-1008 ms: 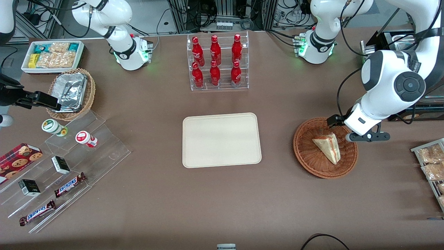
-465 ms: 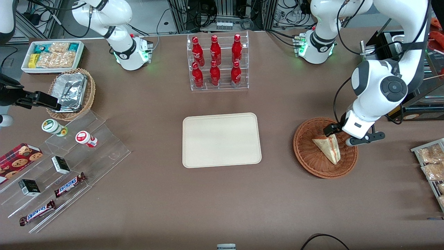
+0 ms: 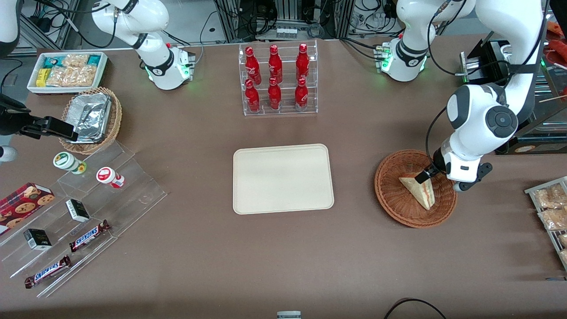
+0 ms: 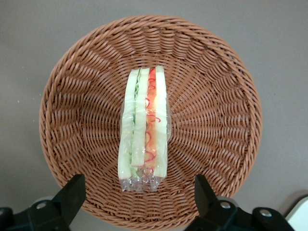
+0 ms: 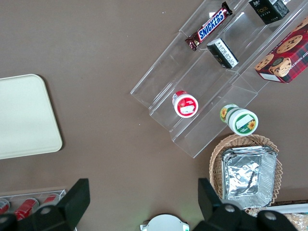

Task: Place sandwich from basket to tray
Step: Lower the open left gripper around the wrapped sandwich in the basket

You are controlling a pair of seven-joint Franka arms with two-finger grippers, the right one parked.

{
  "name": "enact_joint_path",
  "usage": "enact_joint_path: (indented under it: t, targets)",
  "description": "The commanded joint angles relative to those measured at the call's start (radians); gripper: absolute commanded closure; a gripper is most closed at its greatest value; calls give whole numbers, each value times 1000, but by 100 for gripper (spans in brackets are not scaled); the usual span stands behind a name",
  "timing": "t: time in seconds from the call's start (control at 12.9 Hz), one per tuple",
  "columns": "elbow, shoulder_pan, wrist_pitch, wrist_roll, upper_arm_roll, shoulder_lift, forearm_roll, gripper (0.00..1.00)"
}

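Note:
The sandwich [image 3: 420, 190] lies in the round reddish-brown basket [image 3: 390, 199], toward the working arm's end of the table. It is a plastic-wrapped wedge with green and red filling showing at its cut edge [image 4: 144, 125]. My left gripper [image 3: 440, 180] hangs low over the basket [image 4: 216, 120], open, above the sandwich's wide end. Its two black fingers [image 4: 72, 192] stand well apart, one to each side of the wedge's wrapped end, and touch nothing. The cream tray [image 3: 283, 178] lies flat beside the basket, at the table's middle, with nothing on it.
A clear rack of red bottles [image 3: 278, 79] stands farther from the front camera than the tray. A rack of bagged snacks [image 3: 551, 212] sits at the working arm's table edge. A tan basket of foil trays [image 3: 91, 119] and a stepped acrylic shelf [image 3: 88, 212] lie toward the parked arm's end.
The left gripper has come down and moved in over the sandwich's wide end, its wrist turning as it went. The sandwich and the basket have not moved.

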Motion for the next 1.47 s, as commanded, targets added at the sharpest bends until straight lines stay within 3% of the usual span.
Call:
enact_joint_path:
  t: [0.0, 0.78, 0.93, 1.01, 1.4]
  targets:
    - [5, 8, 25, -20, -10, 24, -9, 0]
    - [27, 5, 103, -8, -10, 137, 71, 1]
    - [25, 8, 105, -9, -10, 141, 71, 82]
    - [25, 6, 103, -9, -10, 141, 71, 98]
    - [45, 8, 18, 9, -11, 104, 71, 100]
